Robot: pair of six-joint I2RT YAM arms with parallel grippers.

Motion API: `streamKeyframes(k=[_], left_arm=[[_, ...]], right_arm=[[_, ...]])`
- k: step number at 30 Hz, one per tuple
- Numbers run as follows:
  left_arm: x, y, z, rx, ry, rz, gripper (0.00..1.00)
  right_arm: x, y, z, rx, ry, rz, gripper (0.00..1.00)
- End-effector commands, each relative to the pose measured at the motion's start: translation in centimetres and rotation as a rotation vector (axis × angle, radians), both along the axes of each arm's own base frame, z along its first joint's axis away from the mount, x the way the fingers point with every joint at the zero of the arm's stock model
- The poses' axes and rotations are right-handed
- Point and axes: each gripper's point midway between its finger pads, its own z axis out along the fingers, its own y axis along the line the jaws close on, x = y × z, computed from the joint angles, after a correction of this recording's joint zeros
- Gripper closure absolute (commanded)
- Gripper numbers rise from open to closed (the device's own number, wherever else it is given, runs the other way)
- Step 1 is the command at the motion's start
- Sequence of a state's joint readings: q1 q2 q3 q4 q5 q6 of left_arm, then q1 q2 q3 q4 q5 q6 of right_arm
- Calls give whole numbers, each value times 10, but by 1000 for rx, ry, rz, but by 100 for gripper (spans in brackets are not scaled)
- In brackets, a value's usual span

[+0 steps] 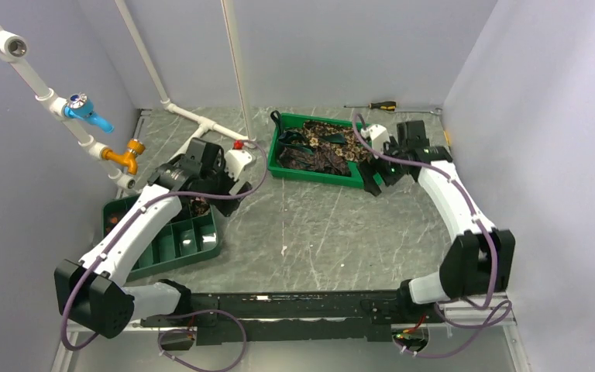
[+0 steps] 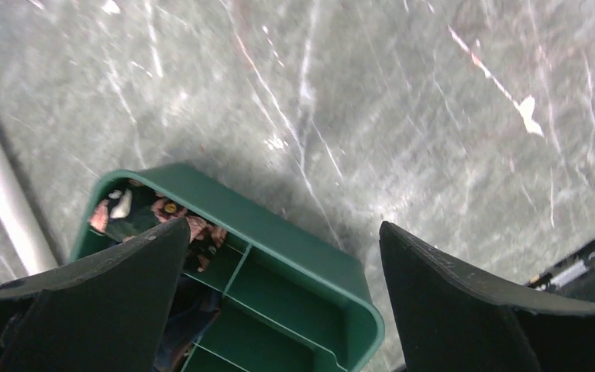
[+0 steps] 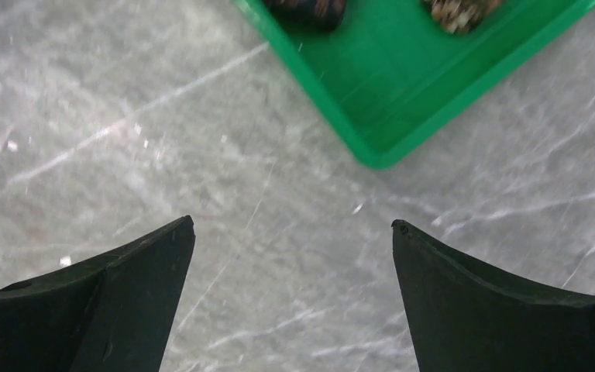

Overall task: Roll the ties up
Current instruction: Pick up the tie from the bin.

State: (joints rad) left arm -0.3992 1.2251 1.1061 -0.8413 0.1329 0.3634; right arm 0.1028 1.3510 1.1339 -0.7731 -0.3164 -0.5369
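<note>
Several loose ties, dark and tan-mottled, lie heaped in a green tray at the back middle. In the right wrist view two tie ends show at the top of that tray. My right gripper hangs open over bare table just off the tray's front right corner, holding nothing. My left gripper is open and empty above the far right corner of a divided green box. A floral rolled tie sits in its corner compartment, with dark blue fabric in the one beside it.
White pipes with a blue valve and an orange valve run along the left wall. A screwdriver lies at the back. Grey walls enclose three sides. Purple cables trail along both arms. Marbled table lies between the two containers.
</note>
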Motion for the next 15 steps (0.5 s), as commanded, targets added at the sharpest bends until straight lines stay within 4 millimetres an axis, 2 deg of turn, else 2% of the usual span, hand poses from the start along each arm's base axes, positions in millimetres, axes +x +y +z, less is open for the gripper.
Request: streamKeyframes(k=[1,4,7,8,9,12,15], left_arm=[[38,-3,49,-79,-172,101,1],[49,1,62,-114,-192,125,1],[60,9,64,-151,-169,172,1],[63,13,62,-152,-152,191,1],[67,16,61,-153,-137,211,1],[75,24,58,-159,-98,256,1],[80,28,55,-164,-78,274,1]], right_arm=[[64,20,36,54,-122,-22,0],[97,41,39,80,-130,-18,0],[127,65,29,105,-89,-44,2],[135,74,15,109,-46,-46,3],[141,81,9,118,-26,-55,4],[153,100,-12,125,16,-55,4],[154,111,-39,95,60,-43,4]])
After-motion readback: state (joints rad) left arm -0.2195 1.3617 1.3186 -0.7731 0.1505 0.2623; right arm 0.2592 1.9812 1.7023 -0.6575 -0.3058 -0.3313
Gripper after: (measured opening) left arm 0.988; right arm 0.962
